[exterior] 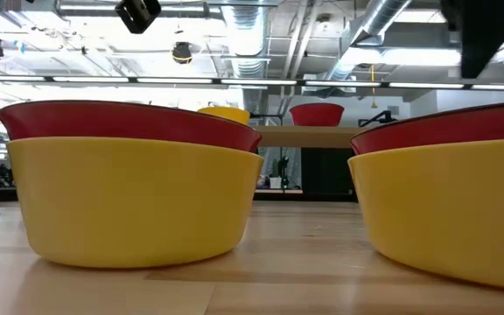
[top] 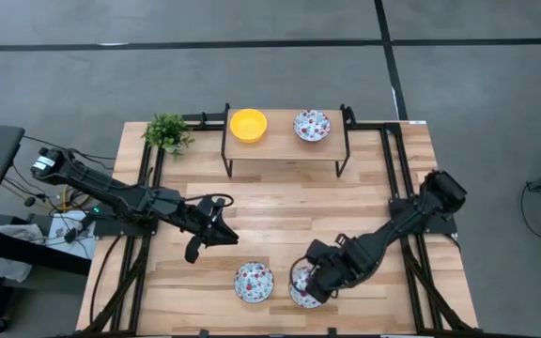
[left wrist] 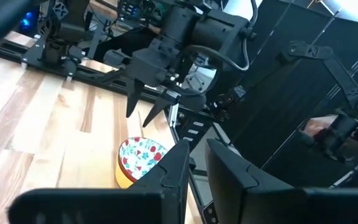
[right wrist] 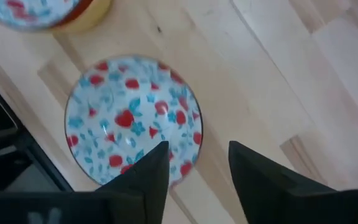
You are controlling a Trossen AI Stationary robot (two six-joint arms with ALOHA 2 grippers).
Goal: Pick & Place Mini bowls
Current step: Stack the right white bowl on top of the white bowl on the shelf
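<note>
Two stacks, each a floral bowl inside a yellow one, sit on their bases near the table's near edge: one (top: 254,282) and one (top: 299,289) to its right. My right gripper (top: 316,279) hangs open above the right stack (right wrist: 132,121), one finger over its rim and one outside it. The left wrist view shows those fingers (left wrist: 132,106) clear of the stack (left wrist: 138,163). My left gripper (top: 207,237) hovers left of the bowls over bare table, its fingers (left wrist: 197,165) only narrowly apart. A plain yellow bowl (top: 248,125) and another floral bowl (top: 312,125) stand on a small shelf at the far side.
The shelf (top: 285,148) stands on thin black legs at the far middle of the table. A small green potted plant (top: 167,132) sits at the far left corner. Black frame rails (top: 397,178) run along both sides. Bare wood lies between shelf and near bowls.
</note>
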